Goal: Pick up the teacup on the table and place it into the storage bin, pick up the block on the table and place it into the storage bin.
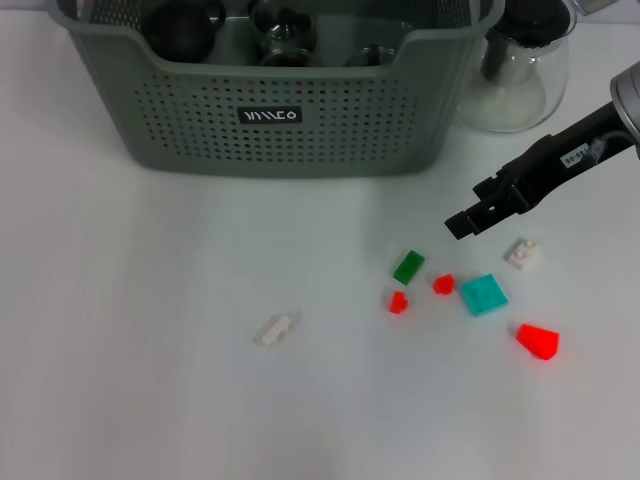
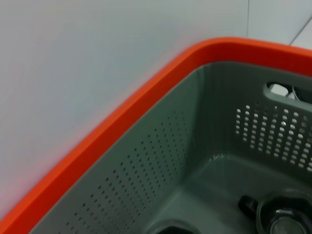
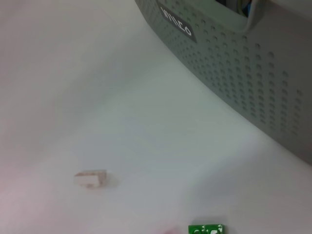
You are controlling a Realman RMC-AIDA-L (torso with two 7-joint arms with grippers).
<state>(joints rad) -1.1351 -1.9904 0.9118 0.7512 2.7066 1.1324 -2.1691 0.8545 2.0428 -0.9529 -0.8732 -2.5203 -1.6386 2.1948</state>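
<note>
The grey-green storage bin (image 1: pixel 290 125) stands at the back of the white table, with dark round items (image 1: pixel 185 25) inside; whether any is the teacup I cannot tell, and no teacup shows on the table. Several blocks lie in front: a green block (image 1: pixel 408 266), two small red ones (image 1: pixel 398 301) (image 1: pixel 443 284), a teal one (image 1: pixel 484 294), a white one (image 1: pixel 523 253), a larger red one (image 1: pixel 538 341) and a beige one (image 1: pixel 273 329). My right gripper (image 1: pixel 468 222) hovers just behind and right of the green block. The left wrist view looks down into the bin (image 2: pixel 204 161).
A clear glass teapot (image 1: pixel 520 70) stands to the right of the bin, behind my right arm. The right wrist view shows the bin's wall (image 3: pixel 234 63), the beige block (image 3: pixel 90 178) and the green block (image 3: pixel 206 229). The bin's rim (image 2: pixel 122 117) looks orange in the left wrist view.
</note>
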